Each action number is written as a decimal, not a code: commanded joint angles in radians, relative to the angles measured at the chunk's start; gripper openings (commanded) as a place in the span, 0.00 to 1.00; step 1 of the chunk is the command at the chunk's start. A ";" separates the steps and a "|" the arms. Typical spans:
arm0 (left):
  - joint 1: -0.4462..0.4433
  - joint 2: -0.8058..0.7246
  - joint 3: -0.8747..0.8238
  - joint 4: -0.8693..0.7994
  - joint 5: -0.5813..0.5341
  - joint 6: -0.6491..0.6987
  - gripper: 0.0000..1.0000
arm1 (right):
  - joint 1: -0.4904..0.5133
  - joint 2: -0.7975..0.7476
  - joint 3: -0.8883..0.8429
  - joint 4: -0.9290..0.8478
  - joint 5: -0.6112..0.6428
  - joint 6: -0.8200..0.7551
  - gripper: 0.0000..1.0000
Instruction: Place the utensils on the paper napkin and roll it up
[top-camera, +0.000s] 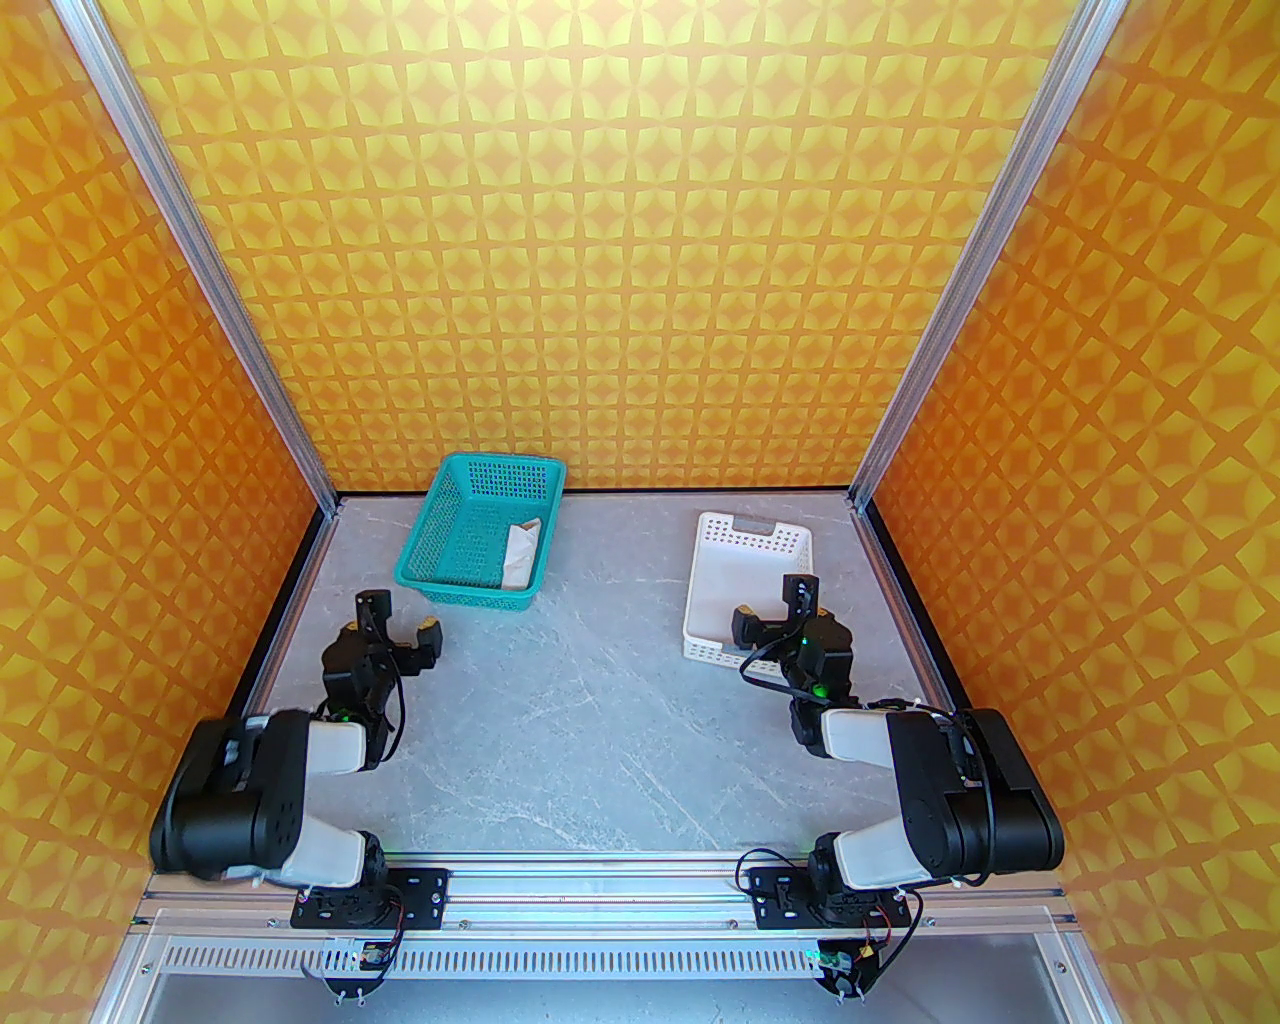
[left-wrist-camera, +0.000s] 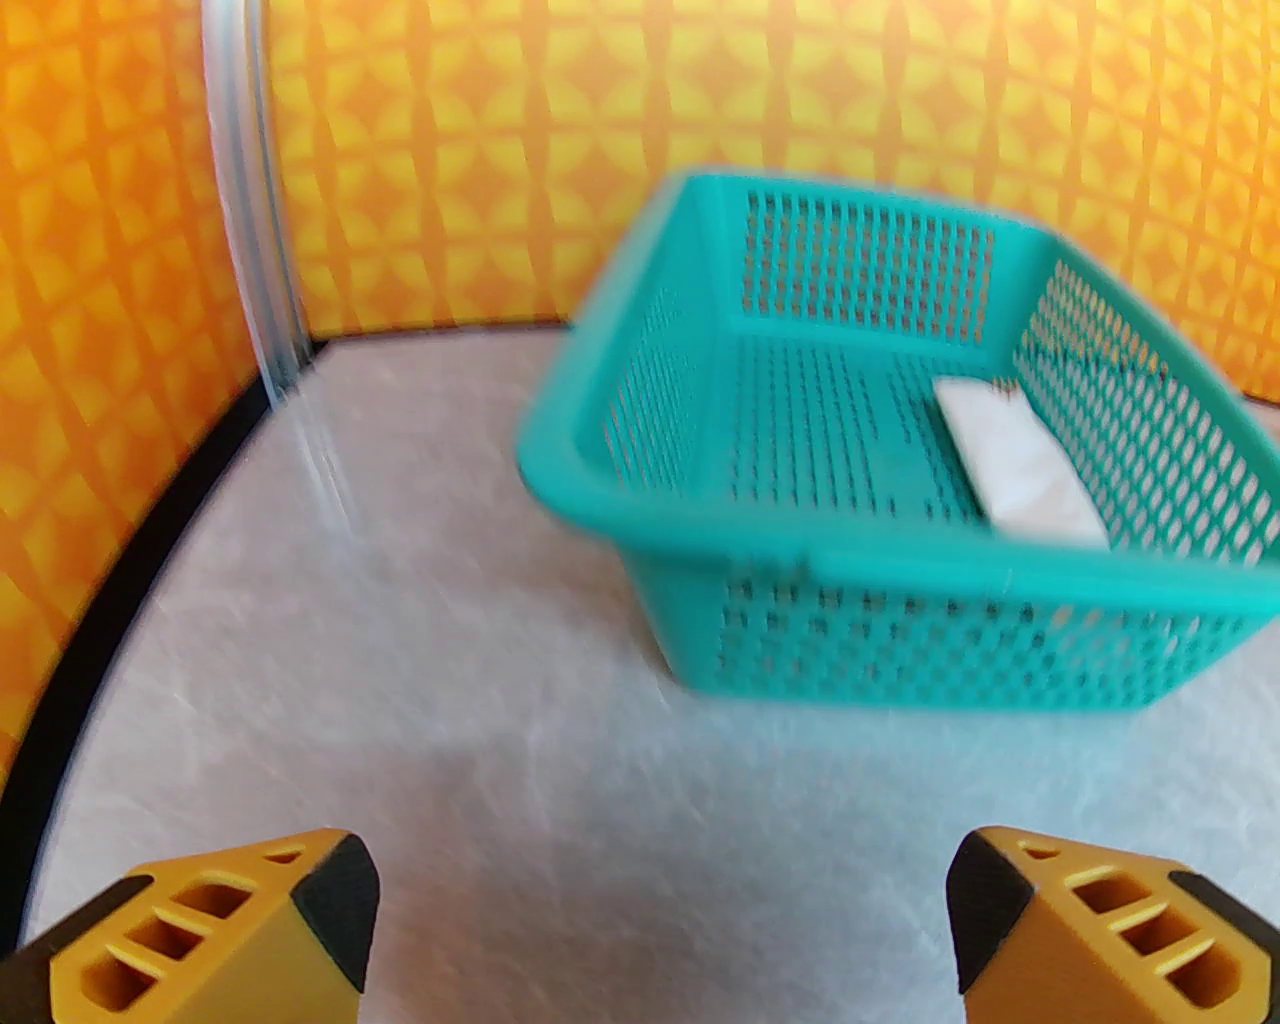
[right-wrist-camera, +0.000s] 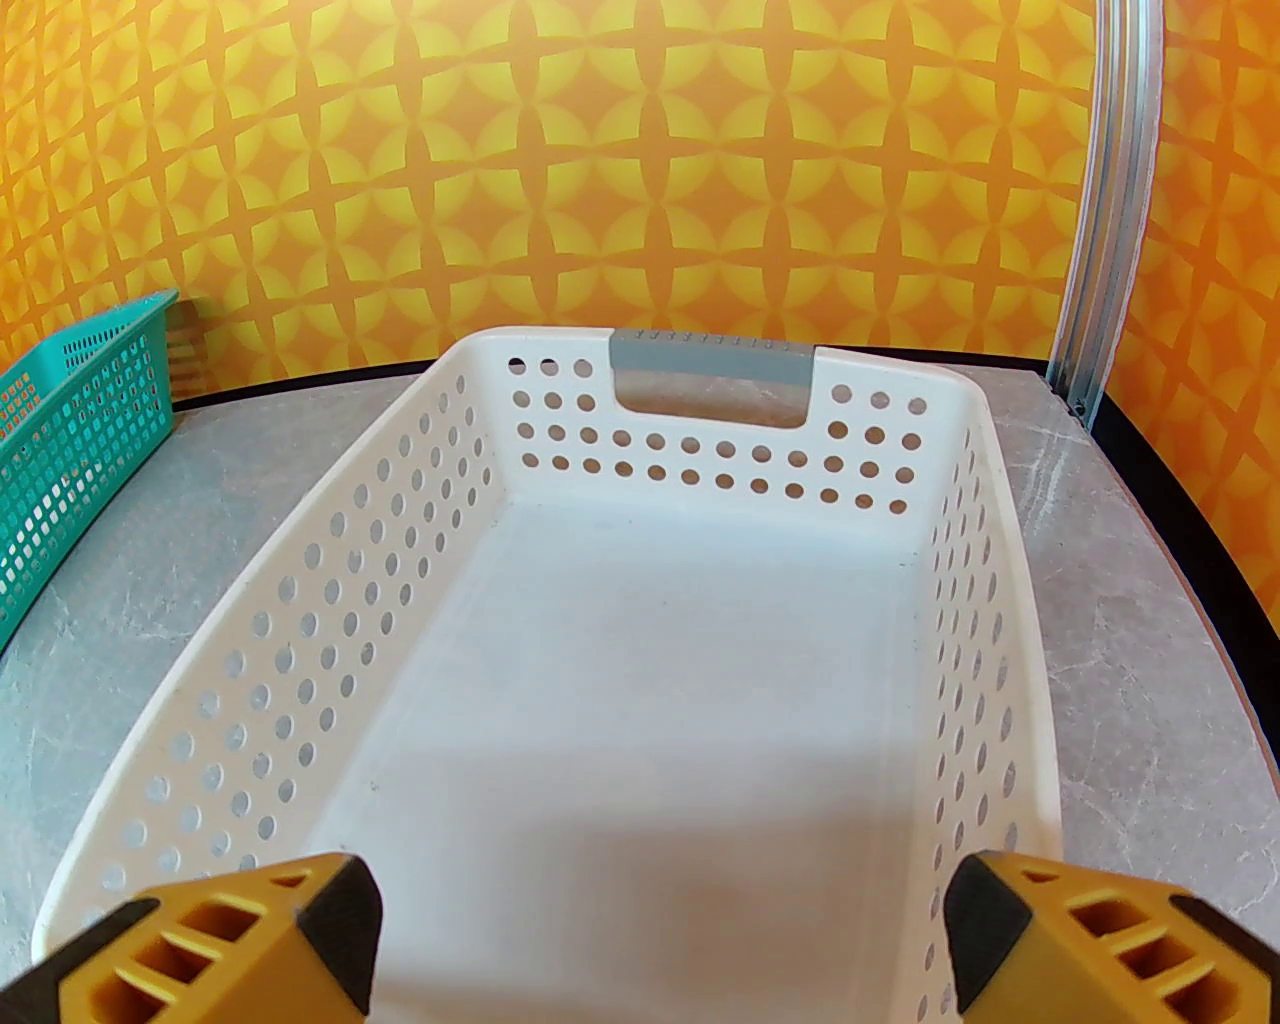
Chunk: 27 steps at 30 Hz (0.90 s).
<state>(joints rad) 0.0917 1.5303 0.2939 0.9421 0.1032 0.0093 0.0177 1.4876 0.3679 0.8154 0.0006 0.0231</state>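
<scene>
A white paper napkin (top-camera: 522, 556) lies rolled into a narrow bundle inside the teal mesh basket (top-camera: 455, 500), along its right wall. In the left wrist view the napkin roll (left-wrist-camera: 1020, 465) rests on the teal basket's (left-wrist-camera: 700, 520) floor. The fork and spoon are hidden. My left gripper (top-camera: 390, 630) hovers open over bare table just in front of the teal basket, with nothing between its yellow fingertips (left-wrist-camera: 250, 930). My right gripper (top-camera: 775, 610) is open above the near end of the white perforated basket (top-camera: 720, 560), holding nothing.
The white basket (right-wrist-camera: 300, 620) has a grey handle (right-wrist-camera: 712, 355) at its far end and nothing inside. Grey marble table (top-camera: 600, 720) stretches between the two arms. Orange patterned walls close in the back and both sides.
</scene>
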 joint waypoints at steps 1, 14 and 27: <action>-0.003 0.008 0.058 -0.022 0.034 0.014 0.99 | 0.008 0.009 0.025 -0.018 0.021 -0.015 0.99; -0.003 0.007 0.099 -0.098 0.003 0.005 0.99 | 0.029 0.012 0.043 -0.051 0.053 -0.029 0.99; -0.003 0.007 0.100 -0.098 0.003 0.006 0.99 | 0.034 0.012 0.044 -0.055 0.061 -0.031 0.99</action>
<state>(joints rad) 0.0917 1.5326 0.3817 0.8631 0.1078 0.0090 0.0448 1.4876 0.3939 0.7738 0.0437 0.0055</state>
